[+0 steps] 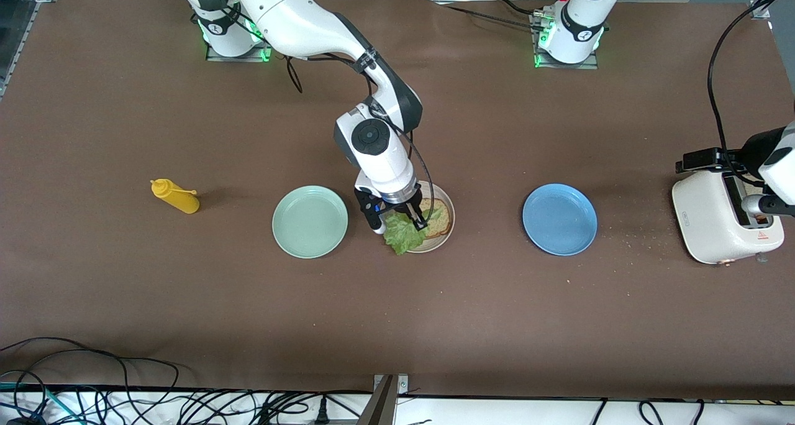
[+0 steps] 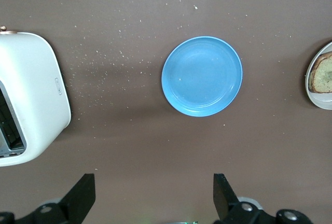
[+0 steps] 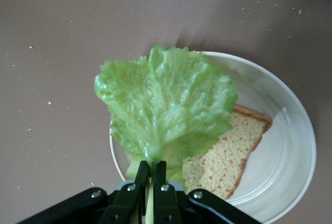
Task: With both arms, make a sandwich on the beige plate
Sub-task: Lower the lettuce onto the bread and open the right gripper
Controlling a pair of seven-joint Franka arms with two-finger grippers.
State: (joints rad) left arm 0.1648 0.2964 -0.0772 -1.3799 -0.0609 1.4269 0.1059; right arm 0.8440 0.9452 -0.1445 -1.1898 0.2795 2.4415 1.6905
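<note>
One bread slice (image 3: 236, 154) lies on the beige plate (image 3: 290, 130) between the mint-green and blue plates. The lettuce leaf (image 3: 166, 105) is pinched by its stem in the right claw (image 3: 150, 175), overhanging the rim; released here, it could slide onto the table (image 1: 186, 301). The left claw (image 2: 154, 195) is held spread near the toaster (image 1: 723, 217), waiting.

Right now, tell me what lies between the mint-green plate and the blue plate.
In the front view the beige plate sits between the mint-green plate and the blue plate, carrying a bread slice; the right gripper holds a lettuce leaf over it.
</note>
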